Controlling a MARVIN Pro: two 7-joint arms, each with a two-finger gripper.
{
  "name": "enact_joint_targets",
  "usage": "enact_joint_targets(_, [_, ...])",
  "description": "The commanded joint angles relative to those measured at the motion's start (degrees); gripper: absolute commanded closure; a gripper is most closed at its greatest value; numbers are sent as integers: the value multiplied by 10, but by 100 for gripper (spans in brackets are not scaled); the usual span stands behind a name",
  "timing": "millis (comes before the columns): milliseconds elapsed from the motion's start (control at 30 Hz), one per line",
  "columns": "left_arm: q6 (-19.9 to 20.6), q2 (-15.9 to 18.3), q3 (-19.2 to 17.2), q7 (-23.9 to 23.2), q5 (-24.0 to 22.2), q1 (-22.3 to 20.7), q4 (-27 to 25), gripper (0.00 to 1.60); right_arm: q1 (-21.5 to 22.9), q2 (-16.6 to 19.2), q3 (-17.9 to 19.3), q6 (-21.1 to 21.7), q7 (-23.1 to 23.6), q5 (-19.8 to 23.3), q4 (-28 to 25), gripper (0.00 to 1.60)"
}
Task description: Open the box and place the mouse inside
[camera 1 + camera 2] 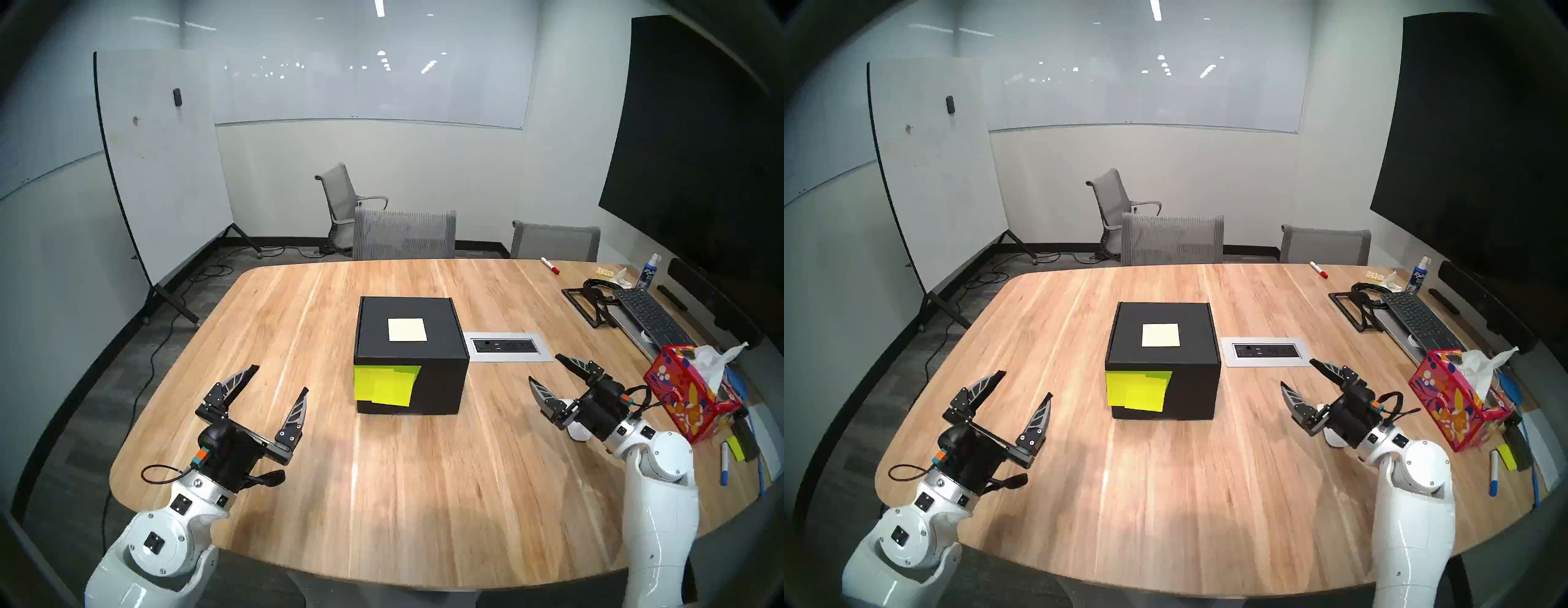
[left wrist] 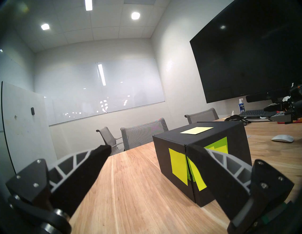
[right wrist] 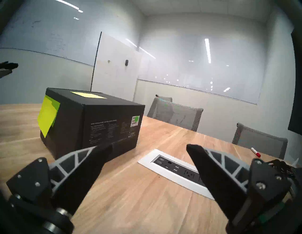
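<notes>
The black box [image 1: 409, 352] stands shut at the table's middle, a pale sticky note on its lid and yellow-green notes on its front face [image 2: 178, 165]. The white mouse [image 2: 282, 138] lies on the table right of the box; from the head view only a white sliver of it [image 1: 577, 432] peeks out under my right wrist. My left gripper [image 1: 280, 379] hovers open at the box's front left, holding nothing. My right gripper [image 1: 544, 368] is open and empty at the box's front right, well above the mouse, pointing toward the box's right side [image 3: 111, 127].
A power socket panel [image 1: 507, 346] is set into the table right of the box. A red floral tissue box [image 1: 687, 395], keyboard [image 1: 649, 316], pens and a spray bottle crowd the right edge. Grey chairs [image 1: 405, 233] stand at the far edge.
</notes>
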Motion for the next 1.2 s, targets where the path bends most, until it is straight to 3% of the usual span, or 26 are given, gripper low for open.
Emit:
enact_joint_targets(0, [-1,-1,1,0,0,-1,-10,0,15,23,-1,-6,22,7,-2,0])
enact_joint_targets(467, [-1,0,1,0,0,-1,-10,0,19,21,-12,3,35,-1,4,0])
enact_joint_targets(500, [-1,0,1,0,0,-1,-10,0,21,20,-14,3,33,-3,5,65])
enact_joint_targets(533, [-1,0,1,0,0,-1,-10,0,22,19,-15,5,31,-5,6,114])
enact_joint_targets(600, [-1,0,1,0,0,-1,-10,0,24,18,-17,6,31,-6,7,149])
enact_joint_targets(700, [-1,0,1,0,0,-1,-10,0,25,18,-18,6,33,-5,8,160])
enact_joint_targets(1167, [-1,0,1,0,0,-1,-10,0,29,18,-30,-8,26,-11,36,160])
